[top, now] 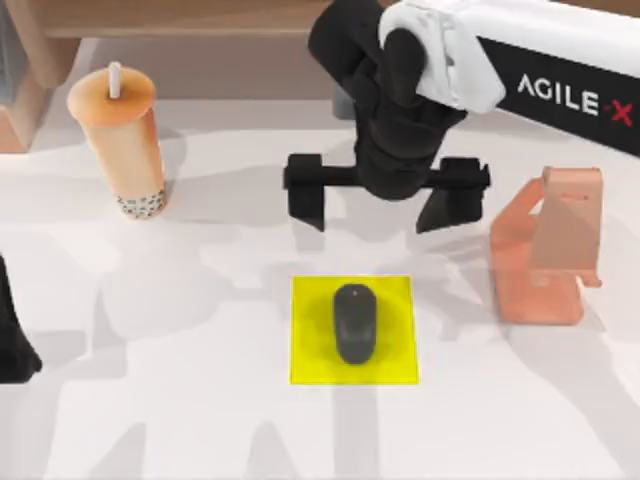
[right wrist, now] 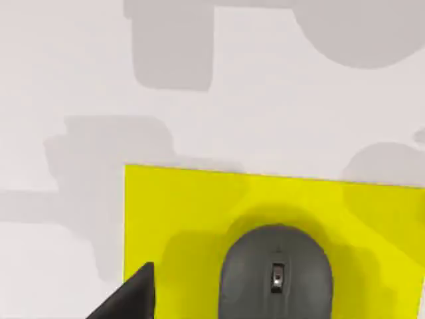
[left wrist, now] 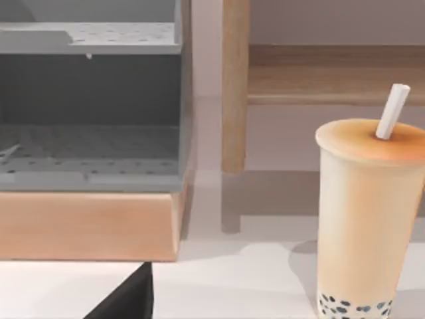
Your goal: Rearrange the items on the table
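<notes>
My right claw (top: 385, 208) hangs over the middle of the desk (top: 180, 400), just behind the yellow pad (top: 310, 360), fingers spread wide and pinching nothing. In the top view the two black fingers stand well apart, one at each end of the crossbar, with bare desk showing between them. The black mouse (top: 354, 322) sits on the yellow pad, roughly centred, long axis running front to back. Right wrist view looks down on the same mouse (right wrist: 275, 276) on the pad (right wrist: 186, 212), scroll wheel visible, with one dark fingertip (right wrist: 129, 299) at the pad's edge, not touching the mouse. The orange bubble-tea cup (top: 122, 140) stands upright at the back left of the desk, white straw (top: 115, 78) sticking up, dark pearls at the bottom. Left wrist view shows the cup (left wrist: 365, 219) close by, standing in front of a brown wooden shelf (left wrist: 312, 73), with a grey tray on a wooden base (left wrist: 89, 166) beside it. A salmon-pink phone stand (top: 548, 250) sits on the right side of the desk, near the right claw but apart from it. My left arm (top: 12, 330) is parked at the left edge of the desk; I cannot tell whether its claw is spread or pressed together.
</notes>
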